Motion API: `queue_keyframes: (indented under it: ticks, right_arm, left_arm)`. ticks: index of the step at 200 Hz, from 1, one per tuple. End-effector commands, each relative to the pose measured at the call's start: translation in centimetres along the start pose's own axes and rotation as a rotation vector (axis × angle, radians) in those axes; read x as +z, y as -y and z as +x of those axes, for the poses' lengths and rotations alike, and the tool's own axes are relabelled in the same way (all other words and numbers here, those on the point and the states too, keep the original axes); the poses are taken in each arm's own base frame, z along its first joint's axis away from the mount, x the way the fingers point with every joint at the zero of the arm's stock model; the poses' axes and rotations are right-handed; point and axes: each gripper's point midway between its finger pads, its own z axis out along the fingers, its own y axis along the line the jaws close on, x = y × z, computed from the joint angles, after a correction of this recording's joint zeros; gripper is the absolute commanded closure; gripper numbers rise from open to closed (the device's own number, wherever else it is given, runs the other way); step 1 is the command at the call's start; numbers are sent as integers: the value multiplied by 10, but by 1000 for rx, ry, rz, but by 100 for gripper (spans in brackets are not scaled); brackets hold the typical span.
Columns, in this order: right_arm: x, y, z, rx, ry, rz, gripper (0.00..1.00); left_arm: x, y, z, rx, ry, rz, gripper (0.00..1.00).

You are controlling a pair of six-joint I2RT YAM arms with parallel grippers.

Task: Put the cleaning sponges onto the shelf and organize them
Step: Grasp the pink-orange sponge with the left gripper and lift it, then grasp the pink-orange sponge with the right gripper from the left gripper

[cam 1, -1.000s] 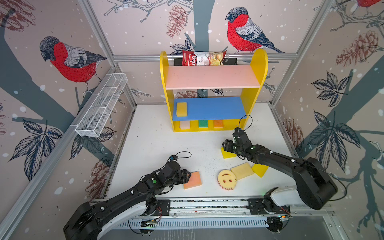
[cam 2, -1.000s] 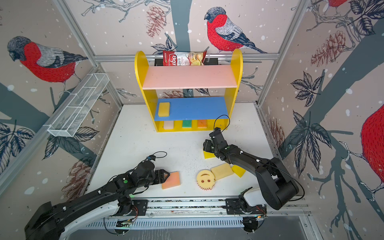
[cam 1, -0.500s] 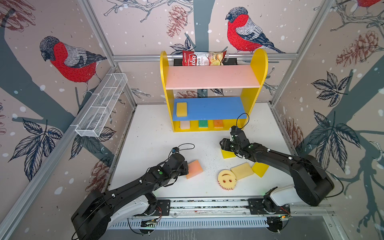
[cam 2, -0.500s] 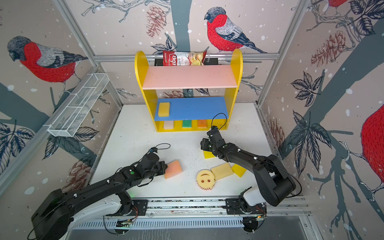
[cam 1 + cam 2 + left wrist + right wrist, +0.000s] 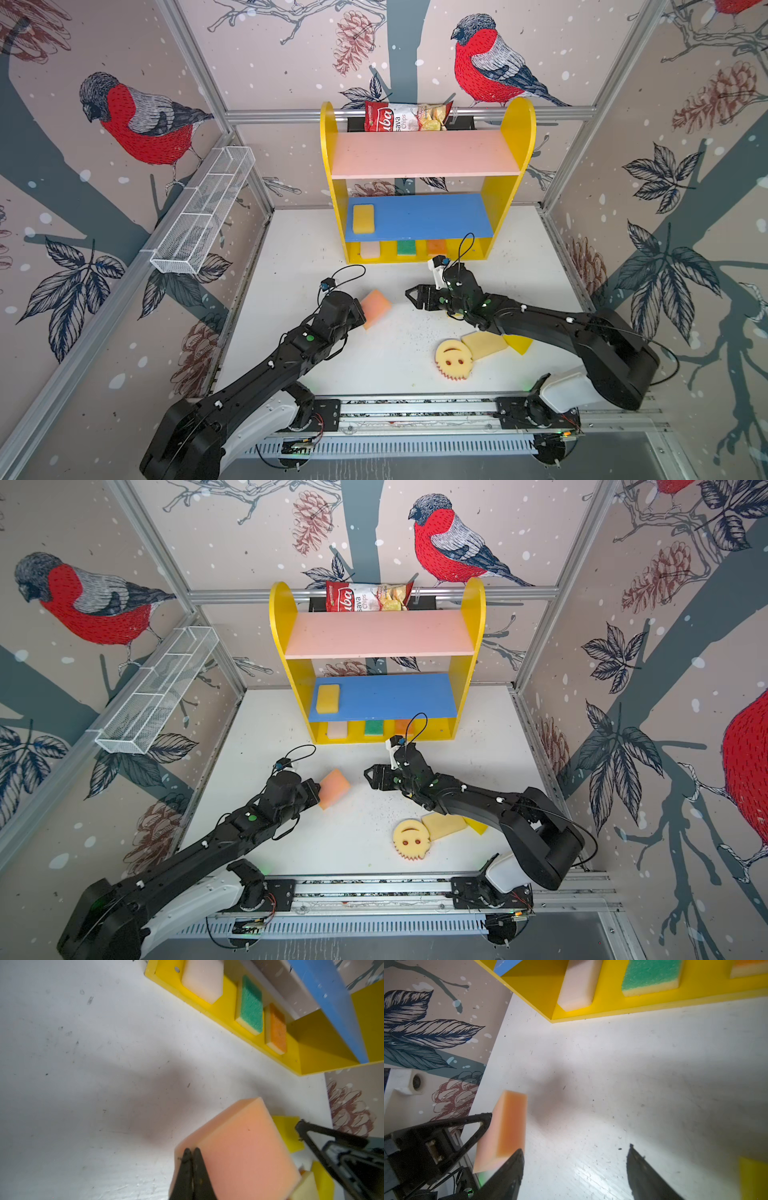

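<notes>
Shelf [image 5: 517,137]: blue board [image 5: 436,216] and pink board [image 5: 424,153] have room; a tilted sponge may catch a board's edge.
Tabletop [image 5: 299,249]: smiley sponge [image 5: 453,359] and others lie loose.
Right pincer [image 5: 413,297]: released, jaws wide, aimed at the peach sponge [image 5: 376,307]; the arms could collide.
Left pincer [image 5: 191,1154]: clenched on the peach sponge's edge only.
Peach sponge: aloft, tilted, between the pincers; the soft foam may slip out.
</notes>
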Motion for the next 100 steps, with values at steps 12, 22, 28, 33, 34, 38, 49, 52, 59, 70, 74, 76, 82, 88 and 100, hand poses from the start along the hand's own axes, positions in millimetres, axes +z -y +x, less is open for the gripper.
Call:
queue_keyframes:
  ticks: [12,22,28,33,34,38,49,52,59,70,74,76,82,88,100]
  right_arm:
    - [8,-45,-7,2,41,-156,17]
    - [10,-54,-8,8,45,-190,16]
    - [11,-59,-9,14,47,-216,16]
    - [12,-64,-9,18,49,-240,16]
    - [12,-64,-9,19,49,-242,16]
    - [13,-67,-10,22,50,-260,16]
    - [16,-76,-13,30,51,-295,16]
    - [18,-77,-13,32,48,-300,16]
    - [21,-83,-14,32,42,-316,16]
    - [26,-93,-15,27,30,-341,17]
    - [28,-96,-16,24,29,-350,18]
    - [28,-97,-15,22,26,-355,18]
    - [30,-104,-15,15,26,-372,18]
    - [32,-108,-13,8,23,-383,19]
    - [36,-115,-10,4,10,-399,20]
  left_arm:
    - [-8,13,-31,-58,127,27,100]
    - [-9,14,-33,-60,134,33,100]
    - [-10,14,-34,-67,142,36,100]
    - [-11,14,-34,-73,147,41,100]
    - [-11,14,-34,-73,147,41,100]
    - [-11,14,-35,-78,154,48,100]
    - [-13,16,-36,-91,162,64,100]
    - [-13,17,-36,-94,163,68,100]
    - [-14,18,-36,-97,165,77,100]
    - [-14,20,-38,-101,173,85,100]
    - [-13,20,-38,-101,173,85,100]
    - [-13,20,-38,-102,174,85,100]
    - [-13,20,-39,-103,177,86,100]
    - [-12,21,-39,-102,175,87,100]
    - [-11,24,-38,-104,165,92,100]
